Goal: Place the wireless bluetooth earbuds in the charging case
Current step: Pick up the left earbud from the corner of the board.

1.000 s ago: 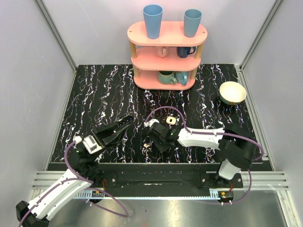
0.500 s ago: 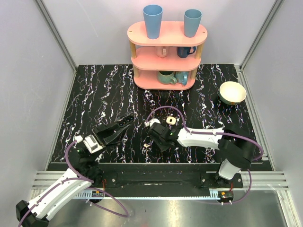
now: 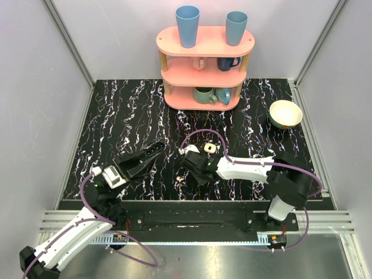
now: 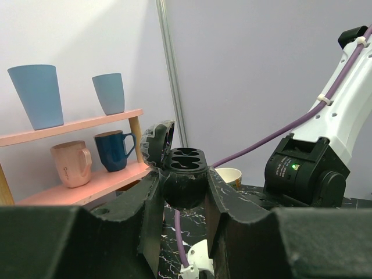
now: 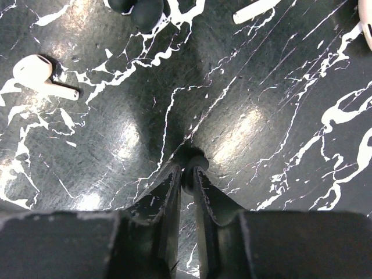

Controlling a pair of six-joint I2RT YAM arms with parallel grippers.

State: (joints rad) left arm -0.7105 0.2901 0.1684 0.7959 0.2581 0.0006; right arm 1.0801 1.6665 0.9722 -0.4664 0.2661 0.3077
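My left gripper (image 4: 185, 195) is shut on a black charging case (image 4: 185, 168) and holds it up off the table, lid open, two empty sockets facing up. In the top view that gripper (image 3: 152, 149) hangs left of centre. My right gripper (image 5: 187, 172) points down at the black marbled table (image 5: 273, 99), its jaws closed on a small dark rounded earbud (image 5: 187, 181) at their tips. A white earbud (image 5: 42, 71) lies to the upper left, and another white stem (image 5: 256, 9) at the top edge. A small cream-white case (image 3: 209, 149) sits beside the right wrist.
A pink three-tier shelf (image 3: 204, 64) with blue cups and mugs stands at the back. A cream bowl (image 3: 285, 113) sits at the back right. Dark rounded pieces (image 5: 142, 9) lie at the top of the right wrist view. Grey walls close in three sides.
My right gripper's jaws have narrowed onto the dark earbud, and its wrist has shifted slightly right. The left arm and the black case have not moved.
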